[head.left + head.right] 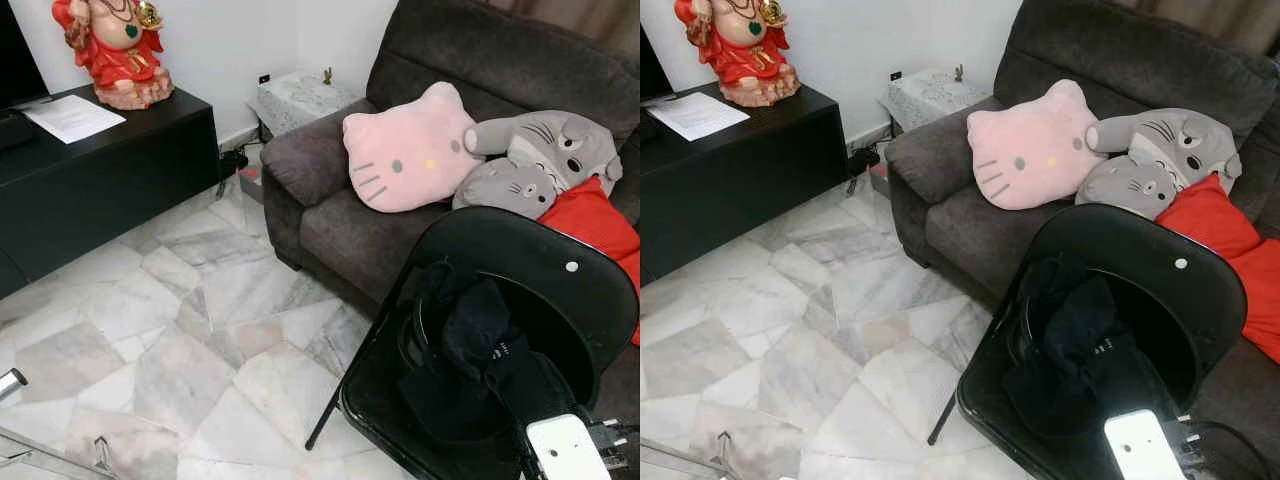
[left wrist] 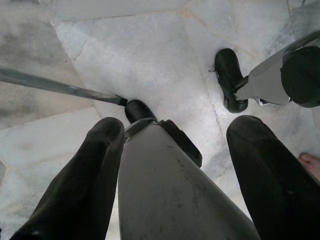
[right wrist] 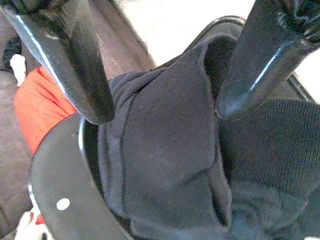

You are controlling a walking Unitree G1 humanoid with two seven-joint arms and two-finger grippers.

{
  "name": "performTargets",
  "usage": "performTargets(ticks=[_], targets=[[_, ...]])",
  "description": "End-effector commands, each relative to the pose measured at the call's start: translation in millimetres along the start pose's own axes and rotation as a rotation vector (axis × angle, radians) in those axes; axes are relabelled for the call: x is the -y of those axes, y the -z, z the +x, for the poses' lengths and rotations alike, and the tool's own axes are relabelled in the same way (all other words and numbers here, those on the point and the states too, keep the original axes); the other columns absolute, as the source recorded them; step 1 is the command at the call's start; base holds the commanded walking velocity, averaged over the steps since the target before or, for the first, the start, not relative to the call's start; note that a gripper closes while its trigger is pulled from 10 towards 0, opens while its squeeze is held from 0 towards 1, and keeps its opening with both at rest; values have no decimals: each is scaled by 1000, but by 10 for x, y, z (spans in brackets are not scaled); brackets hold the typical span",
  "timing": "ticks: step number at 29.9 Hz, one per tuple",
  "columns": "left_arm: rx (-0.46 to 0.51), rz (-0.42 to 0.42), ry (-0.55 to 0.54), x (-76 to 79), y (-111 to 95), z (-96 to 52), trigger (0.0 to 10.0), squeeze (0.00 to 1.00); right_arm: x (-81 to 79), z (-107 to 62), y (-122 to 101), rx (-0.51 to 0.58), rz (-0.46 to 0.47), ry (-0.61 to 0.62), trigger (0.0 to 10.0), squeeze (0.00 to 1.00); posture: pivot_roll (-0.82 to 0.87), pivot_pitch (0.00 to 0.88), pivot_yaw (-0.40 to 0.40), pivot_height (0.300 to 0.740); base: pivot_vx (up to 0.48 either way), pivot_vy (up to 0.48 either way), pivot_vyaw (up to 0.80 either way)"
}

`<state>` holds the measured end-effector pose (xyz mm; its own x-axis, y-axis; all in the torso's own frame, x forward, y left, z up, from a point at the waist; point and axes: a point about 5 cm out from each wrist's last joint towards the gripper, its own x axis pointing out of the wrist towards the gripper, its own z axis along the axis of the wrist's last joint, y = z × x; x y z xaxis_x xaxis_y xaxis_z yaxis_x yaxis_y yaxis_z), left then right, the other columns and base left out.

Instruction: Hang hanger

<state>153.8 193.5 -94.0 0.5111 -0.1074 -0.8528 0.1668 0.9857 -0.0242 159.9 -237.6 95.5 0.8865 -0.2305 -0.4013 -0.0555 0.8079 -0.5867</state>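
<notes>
Right tool poised over a dark garment heaped on a black chair; no hanger can be made out.

The right tool (image 3: 160, 107) hangs released, fingers spread wide either side of a fold of the dark knit garment (image 1: 470, 350), which lies bunched in the middle of the black chair (image 1: 560, 290) seat, beside the sofa (image 1: 340, 230). The cloth looks soft, light and limp, so it will likely sag and slide; pinching a thick fold near the collar seems safest. The left tool (image 2: 170, 165) hangs idle and released above the marble floor (image 1: 180, 330).
</notes>
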Motion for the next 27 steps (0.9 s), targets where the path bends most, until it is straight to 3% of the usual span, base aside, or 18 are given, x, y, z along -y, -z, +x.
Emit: performTargets(ticks=[1, 13, 27], targets=[[-32, -11, 7, 24, 91, -11, 10000, 0, -4, 21, 18, -3, -14, -16, 10000, 0, -356, 136, -69, 740, 0, 0, 0], [-33, -10, 8, 24, 94, -12, 10000, 0, 23, 158, 22, 10, -44, -14, 10000, 0, -350, 139, -67, 740, 0, 0, 0], [-35, -8, 11, 24, 99, -13, 10000, 0, -84, 131, 95, -15, -48, -118, 10000, 0, -352, 141, -69, 740, 0, 0, 0]])
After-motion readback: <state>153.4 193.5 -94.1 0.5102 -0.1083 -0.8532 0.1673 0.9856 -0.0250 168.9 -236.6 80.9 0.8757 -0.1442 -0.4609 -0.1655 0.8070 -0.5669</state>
